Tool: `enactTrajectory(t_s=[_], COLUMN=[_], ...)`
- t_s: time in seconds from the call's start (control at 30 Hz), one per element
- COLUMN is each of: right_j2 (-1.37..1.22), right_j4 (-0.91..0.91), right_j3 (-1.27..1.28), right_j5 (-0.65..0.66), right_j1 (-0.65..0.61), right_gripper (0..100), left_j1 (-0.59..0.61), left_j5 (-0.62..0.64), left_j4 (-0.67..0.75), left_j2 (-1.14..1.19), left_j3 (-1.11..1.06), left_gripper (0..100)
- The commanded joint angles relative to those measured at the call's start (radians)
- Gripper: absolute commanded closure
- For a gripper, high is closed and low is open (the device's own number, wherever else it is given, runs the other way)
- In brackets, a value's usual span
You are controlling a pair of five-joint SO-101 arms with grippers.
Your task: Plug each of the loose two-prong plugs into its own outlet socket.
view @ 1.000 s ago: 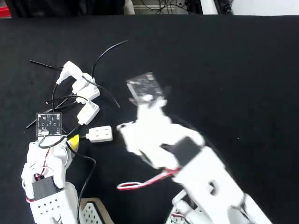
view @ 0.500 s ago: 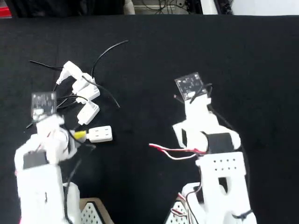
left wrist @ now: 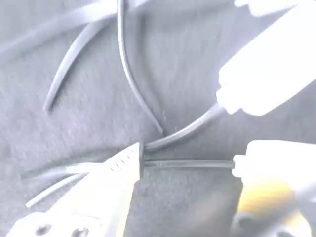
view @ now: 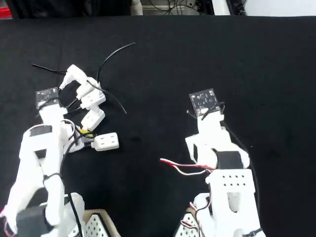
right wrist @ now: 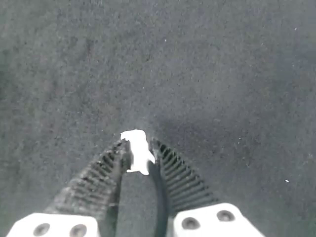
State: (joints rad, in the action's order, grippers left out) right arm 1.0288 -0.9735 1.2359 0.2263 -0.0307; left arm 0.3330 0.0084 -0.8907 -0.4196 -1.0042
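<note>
Left wrist view: the left claw [left wrist: 190, 168] is wide open, a thin cable [left wrist: 197, 163] between its tips. The right claw [right wrist: 138, 148] pinches a small white bit [right wrist: 137, 154].

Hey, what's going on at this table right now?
Two robot arms sit at a black table. The left pincer is open, low over a tangle of white plugs and black cords, with one thin cord running across its gap. A white outlet socket lies loose beside that cluster. The right pincer is shut over bare cloth mid-table, apart from the plugs.
</note>
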Motion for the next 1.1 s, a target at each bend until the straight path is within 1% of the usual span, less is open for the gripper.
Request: enactTrajectory(t_s=[0.0, 0.1, 0.3, 0.4, 0.5, 0.57, 0.67, 0.77, 0.83, 1.0, 1.07], right_j2=[0.019, 0.021, 0.021, 0.021, 0.021, 0.021, 0.021, 0.021, 0.021, 0.021, 0.021], right_j4=[0.023, 0.023, 0.023, 0.023, 0.021, 0.021, 0.021, 0.021, 0.02, 0.018, 0.018], right_j3=[-0.004, -0.002, -0.002, -0.002, -0.002, -0.002, -0.002, -0.002, -0.002, -0.004, -0.004], right_j5=[0.003, 0.003, 0.003, 0.003, 0.003, 0.003, 0.003, 0.003, 0.003, 0.003, 0.003], right_j1=[0.012, 0.012, 0.012, 0.012, 0.012, 0.012, 0.012, 0.012, 0.012, 0.012, 0.012], right_gripper=[98.5, 98.5, 98.5, 98.5, 98.5, 98.5, 98.5, 98.5, 98.5, 98.5, 98.5], left_j1=[-0.018, -0.019, -0.033, -0.11, -0.231, -0.314, -0.401, -0.472, -0.504, -0.545, -0.581], left_j5=[-0.041, -0.06, -0.06, -0.057, -0.04, 0.005, 0.046, 0.057, 0.095, 0.118, 0.118], left_j4=[-0.058, -0.072, -0.127, -0.127, -0.121, -0.12, -0.095, -0.051, -0.037, 0.0, 0.012], left_j2=[0.028, 0.026, 0.026, 0.026, 0.026, 0.026, 0.026, 0.031, 0.028, 0.035, 0.028], left_j3=[0.067, 0.058, 0.048, 0.042, 0.031, 0.035, 0.056, 0.068, 0.068, 0.087, 0.091], left_gripper=[75, 80, 80, 80, 80, 80, 80, 80, 80, 80, 80])
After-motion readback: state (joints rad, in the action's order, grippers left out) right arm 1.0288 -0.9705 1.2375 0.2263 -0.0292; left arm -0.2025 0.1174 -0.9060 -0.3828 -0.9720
